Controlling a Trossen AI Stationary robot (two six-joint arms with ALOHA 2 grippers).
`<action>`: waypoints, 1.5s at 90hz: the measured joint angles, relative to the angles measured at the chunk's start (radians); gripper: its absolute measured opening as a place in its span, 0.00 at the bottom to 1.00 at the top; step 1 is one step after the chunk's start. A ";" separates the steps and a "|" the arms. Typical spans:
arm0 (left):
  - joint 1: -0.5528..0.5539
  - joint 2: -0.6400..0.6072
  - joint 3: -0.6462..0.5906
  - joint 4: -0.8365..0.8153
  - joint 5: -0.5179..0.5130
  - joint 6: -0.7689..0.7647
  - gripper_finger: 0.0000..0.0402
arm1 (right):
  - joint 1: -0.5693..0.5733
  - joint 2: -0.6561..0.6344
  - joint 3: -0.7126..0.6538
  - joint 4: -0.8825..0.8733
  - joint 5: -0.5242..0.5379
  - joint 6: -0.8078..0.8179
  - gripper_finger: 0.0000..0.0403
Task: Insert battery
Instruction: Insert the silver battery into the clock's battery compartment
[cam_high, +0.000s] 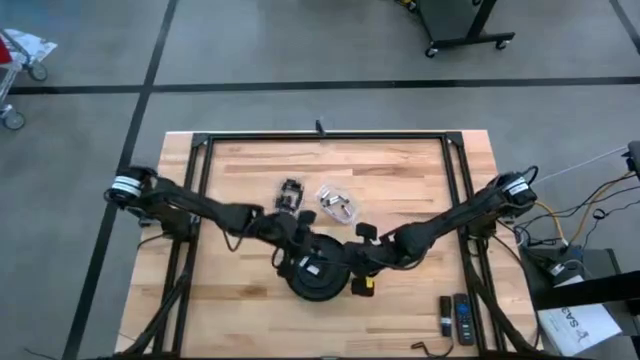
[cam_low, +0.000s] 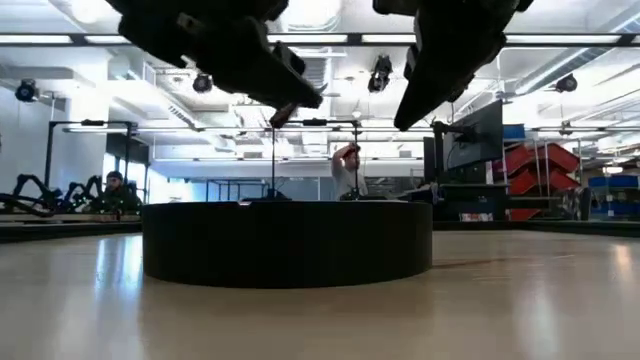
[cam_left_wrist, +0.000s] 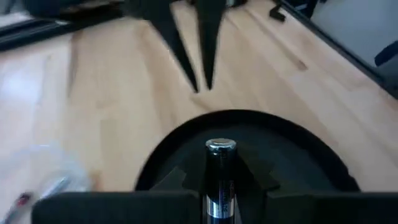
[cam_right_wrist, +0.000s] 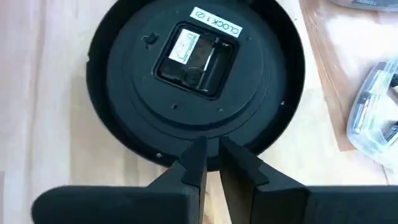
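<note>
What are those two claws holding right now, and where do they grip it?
The left gripper holds a battery around its body, one metal end poking out above the black clock. The right gripper is shut and holds nothing.

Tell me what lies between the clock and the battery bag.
Bare wood only: in the right wrist view, a strip of table separates the clock from the bag.

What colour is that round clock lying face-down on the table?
Black, with a white label on its back. The clock shows best in the right wrist view.
</note>
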 joint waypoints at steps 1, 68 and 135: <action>-0.002 0.010 0.006 0.000 0.000 0.000 0.08 | 0.001 0.000 0.000 0.003 0.001 0.002 0.06; -0.007 0.200 0.078 0.015 -0.003 0.033 0.08 | 0.027 0.000 -0.033 0.057 0.004 0.035 0.06; 0.008 0.200 0.012 0.097 -0.005 0.071 0.18 | 0.027 0.000 -0.057 0.078 0.003 0.044 0.07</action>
